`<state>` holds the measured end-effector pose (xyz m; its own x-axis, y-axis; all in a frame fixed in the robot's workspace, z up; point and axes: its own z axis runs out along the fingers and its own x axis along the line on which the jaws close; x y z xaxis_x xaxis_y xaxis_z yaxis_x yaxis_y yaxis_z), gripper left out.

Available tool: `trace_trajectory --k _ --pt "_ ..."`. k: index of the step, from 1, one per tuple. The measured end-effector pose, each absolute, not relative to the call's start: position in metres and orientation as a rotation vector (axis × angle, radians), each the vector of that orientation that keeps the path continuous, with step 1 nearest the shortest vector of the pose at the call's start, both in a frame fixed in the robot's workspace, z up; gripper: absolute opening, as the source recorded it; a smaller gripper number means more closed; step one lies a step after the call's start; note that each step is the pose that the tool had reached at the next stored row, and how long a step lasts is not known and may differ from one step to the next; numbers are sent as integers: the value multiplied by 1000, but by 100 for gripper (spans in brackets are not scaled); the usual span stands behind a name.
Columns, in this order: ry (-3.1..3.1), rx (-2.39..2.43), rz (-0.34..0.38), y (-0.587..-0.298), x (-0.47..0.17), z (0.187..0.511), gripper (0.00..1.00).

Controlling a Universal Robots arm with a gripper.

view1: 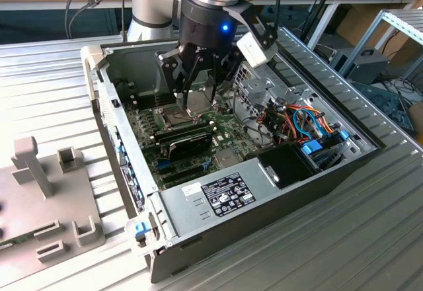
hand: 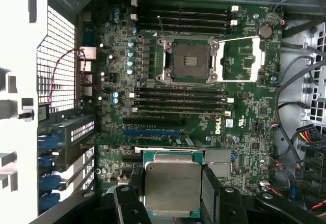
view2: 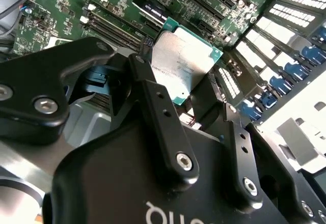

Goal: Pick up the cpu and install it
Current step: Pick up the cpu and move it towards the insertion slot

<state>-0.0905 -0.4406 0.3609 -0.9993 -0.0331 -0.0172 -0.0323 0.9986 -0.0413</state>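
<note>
My gripper hangs inside the open computer case, shut on the cpu. The cpu is a flat square chip with a dull silvery top and a green rim, clear in both wrist views, clamped edge to edge between two black fingers. It is held above the green motherboard, apart from it. The dark square socket lies bare, with its shiny hinged frame swung open beside it. In the exterior view the socket sits just to the left of the held cpu.
Black memory slots run alongside the socket. A labelled power supply fills the case's near corner, with coloured cables and a drive cage at the exterior view's right. A grey fixture stands on the table at the left.
</note>
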Motion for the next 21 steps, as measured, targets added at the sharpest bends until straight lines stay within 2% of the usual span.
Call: trace_trajectory --k 21 --pt "3123 -50 -65 -441 -55 360 55"
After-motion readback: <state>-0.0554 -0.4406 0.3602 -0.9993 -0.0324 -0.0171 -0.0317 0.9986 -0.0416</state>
